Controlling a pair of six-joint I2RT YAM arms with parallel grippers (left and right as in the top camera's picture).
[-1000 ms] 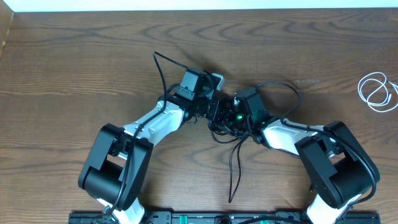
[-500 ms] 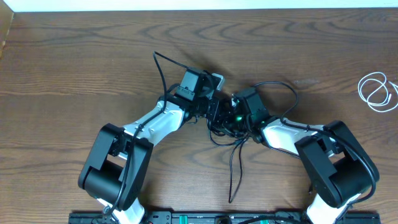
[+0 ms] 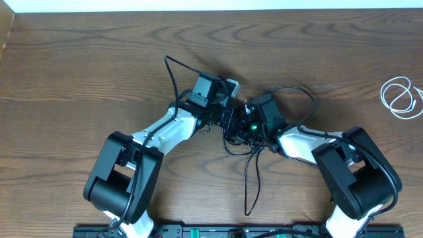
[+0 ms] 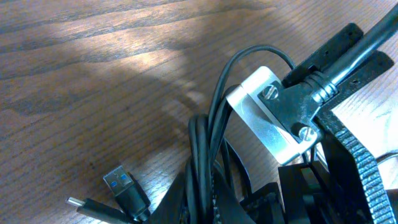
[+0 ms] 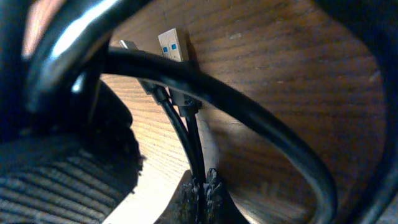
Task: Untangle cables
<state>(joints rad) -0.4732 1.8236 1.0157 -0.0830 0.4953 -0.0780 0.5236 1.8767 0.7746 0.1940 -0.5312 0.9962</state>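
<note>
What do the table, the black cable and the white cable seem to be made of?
Table: wood or wood-look laminate, matte, dark grain lines.
Black cable: rubbery plastic jacket, slight sheen.
White cable: probably plastic-sheathed, limp loops; finish unclear.

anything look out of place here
The thin white cord lies coiled alone at the far right, well away from the thin black cord bunched in the middle. Nothing looks spilled or damaged.
</note>
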